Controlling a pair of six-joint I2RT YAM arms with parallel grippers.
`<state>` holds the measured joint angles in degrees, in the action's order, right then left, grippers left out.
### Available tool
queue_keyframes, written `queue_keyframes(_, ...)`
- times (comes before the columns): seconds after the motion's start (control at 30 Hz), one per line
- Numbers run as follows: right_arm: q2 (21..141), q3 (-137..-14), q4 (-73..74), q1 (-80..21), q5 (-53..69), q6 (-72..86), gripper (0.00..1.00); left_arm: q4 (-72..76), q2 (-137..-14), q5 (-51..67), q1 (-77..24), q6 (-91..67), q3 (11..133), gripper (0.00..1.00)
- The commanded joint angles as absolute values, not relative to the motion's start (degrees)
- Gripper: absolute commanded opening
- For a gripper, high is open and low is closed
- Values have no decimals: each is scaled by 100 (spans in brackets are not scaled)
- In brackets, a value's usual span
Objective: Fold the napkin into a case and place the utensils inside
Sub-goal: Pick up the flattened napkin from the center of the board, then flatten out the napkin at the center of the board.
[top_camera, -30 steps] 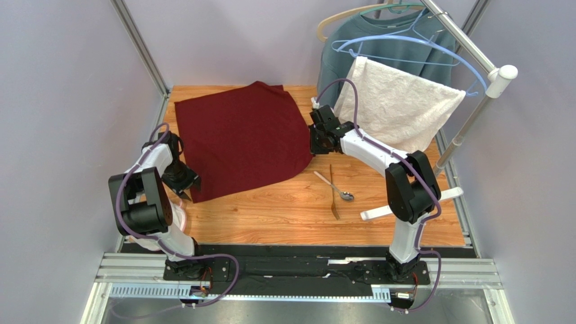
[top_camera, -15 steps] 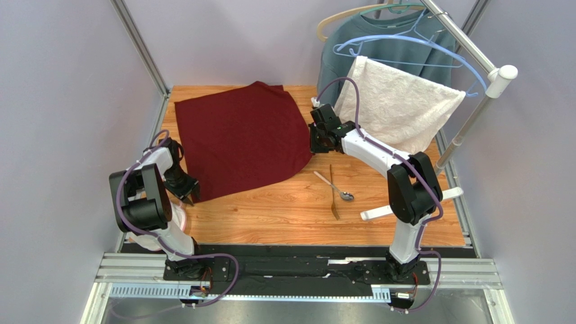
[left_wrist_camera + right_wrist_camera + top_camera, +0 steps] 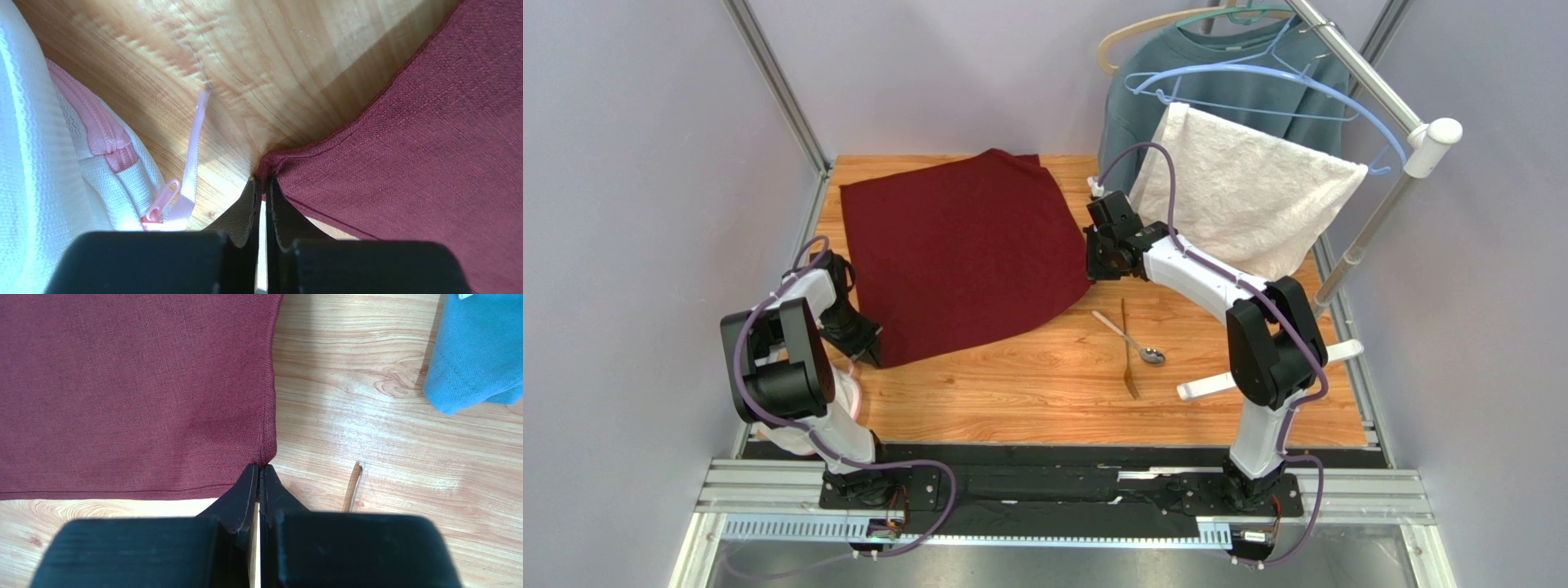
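**Both near corners pinched: the first fold is ready to begin**

The dark red square cloth napkin (image 3: pixel 959 251) lies spread flat on the wooden table (image 3: pixel 1014 404), not yet folded at all, so the task is at its very start. The left gripper (image 3: pixel 263 184) is down at the napkin's near left corner with its fingers pressed together, and the point of the cloth is nipped between the tips. The right gripper (image 3: pixel 261 471) is closed just as tightly on the near right corner, which tucks in between its tips.

The shiny silver metal spoon (image 3: pixel 1109 324) and the slim golden-brown fork-like piece (image 3: pixel 1129 374) lie crossed on bare wood to the right of the napkin, apart from it and untouched.

As I see it, the next move calls for both arms to lift together and carry the near edge towards the far one. They need to keep level so the cloth does not skew, and the right arm should stay clear of the utensils beside it.
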<state>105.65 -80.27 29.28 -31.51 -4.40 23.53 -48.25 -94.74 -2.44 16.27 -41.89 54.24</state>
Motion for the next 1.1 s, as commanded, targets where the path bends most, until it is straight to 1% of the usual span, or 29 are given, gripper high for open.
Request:
queue_keyframes(0.0, 10187, -8024, 2742, -3155, -440, 2303, 0, -4368, -9142, -326, 1705, -4078, 5300, 0)
queue_keyframes(0.07, 10108, -8042, 2760, -3155, -396, 2294, 0, -4438, -8887, -282, 1714, -4043, 5335, 0)
queue_keyframes(0.17, 9845, -8129, 2795, -3155, -238, 2215, 0, -4727, -8088, -194, 1714, -3964, 5466, 0)
queue_keyframes(0.2, 9739, -8191, 2830, -3155, -194, 2171, 0, -4833, -7546, -150, 1705, -3929, 5519, 0)
queue_keyframes(0.27, 9511, -8331, 2900, -3173, -79, 2049, 0, -5070, -6946, -123, 1705, -3815, 5711, 0)
queue_keyframes(0.3, 9170, -8349, 2892, -3164, -88, 2004, 0, -5141, -6360, -132, 1705, -3780, 5809, 0)
queue_keyframes(0.33, 9002, -8358, 2813, -3164, -79, 1969, 0, -5281, -6094, -167, 1705, -3753, 5914, 0)
queue_keyframes(0.43, 8264, -8595, 2813, -3164, 149, 1811, 0, -5632, -5153, -315, 1714, -3621, 6599, 0)
queue_keyframes(0.53, 7569, -9025, 2829, -3182, 299, 1477, 0, -6212, -4528, -606, 1714, -3770, 7617, 0)
queue_keyframes(0.57, 7402, -9105, 2821, -3190, 342, 1407, 0, -6370, -4413, -685, 1705, -3788, 8229, 0)
queue_keyframes(0.6, 7192, -9158, 2786, -3199, 491, 1328, 0, -6563, -4212, -886, 1705, -3771, 8514, 0)
queue_keyframes(0.63, 6876, -9210, 2690, -3225, 544, 1318, 0, -6705, -4140, -1070, 1679, -3744, 8795, 0)
queue_keyframes(0.67, 6716, -9254, 2663, -3243, 615, 1327, 0, -6906, -4140, -1316, 1618, -3718, 9433, 0)
queue_keyframes(0.7, 6610, -9307, 2672, -3243, 746, 1353, 0, -7126, -4166, -1788, 1556, -3718, 9674, 0)
queue_keyframes(0.73, 6427, -9403, 2724, -3252, 747, 1388, 0, -7154, -4149, -1976, 1425, -3709, 9859, 0)
queue_keyframes(0.83, 6276, -9422, 2699, -3252, 625, 1485, 0, -6900, -4166, -2162, 1362, -3525, 10256, 0)
queue_keyframes(0.93, 6450, -9474, 2672, -3243, 212, 1494, 0, -6295, -4306, -2048, 1354, -3393, 10108, 0)
queue_keyframes(1.0, 6836, -9597, 2672, -3217, 27, 1503, 0, -5586, -4385, -1873, 1362, -3340, 9600, 0)
queue_keyframes(1.07, 7327, -9720, 2663, -3173, 9, 1477, 0, -5362, -4717, -1741, 1354, -3375, 9265, 0)
